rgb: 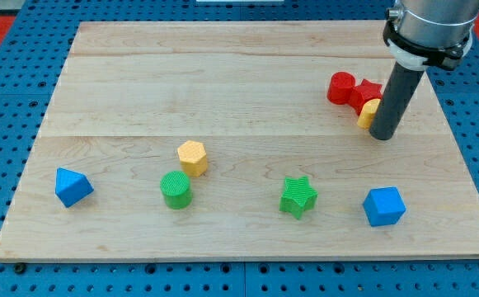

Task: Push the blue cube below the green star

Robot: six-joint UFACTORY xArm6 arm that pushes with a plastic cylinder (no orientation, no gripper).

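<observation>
Presently the blue cube (384, 206) is found near the board's lower right, level with the green star (298, 197) and to its right, well apart. No jaws are fitted, so no jaw state can be reported. My tip (381, 136) is set well above the cube, touching a small yellow block (369, 112) beside two red blocks (351, 90). The cube is best approached from its right and driven leftward and downward, the star being left undisturbed.

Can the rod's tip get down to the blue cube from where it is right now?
Probably yes. My tip sits above the blue cube in the view, beside the small yellow block, and only bare wooden board lies between tip and cube.
</observation>
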